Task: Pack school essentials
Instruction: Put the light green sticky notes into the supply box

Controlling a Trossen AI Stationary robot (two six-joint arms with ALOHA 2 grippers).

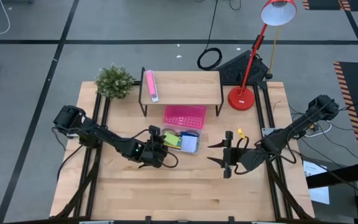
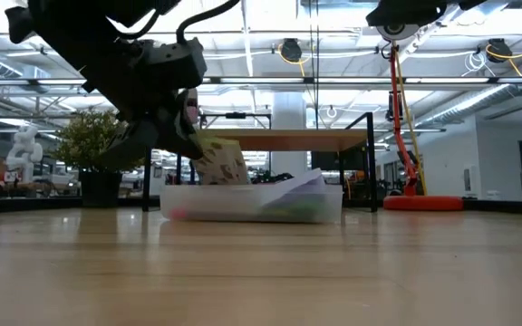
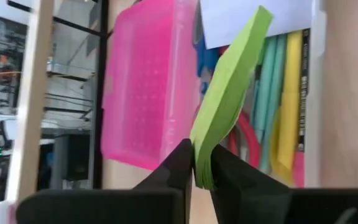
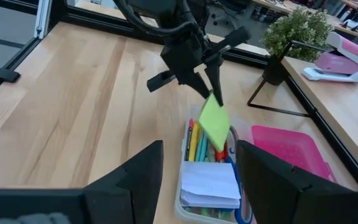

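Note:
A clear shallow box near the table's middle holds coloured pens and a pale square note pad. My left gripper stands at the box's left end, shut on a lime-green note pad, which hangs tilted over the pens. The same pad shows in the middle of the left wrist view. My right gripper waits open to the right of the box, its fingers pointing at it with nothing between them. My left gripper pinches the lime-green pad by one edge near a corner between its two fingers. The fingers come slanting down from the table's left. The pad hangs tilted below them, its lower part over the pens; whether it touches them I cannot tell.
A pink perforated tray lies just beyond the box, in front of a low wooden shelf that carries a pink-and-white oblong object. A potted plant stands at the far left and a red desk lamp at the far right.

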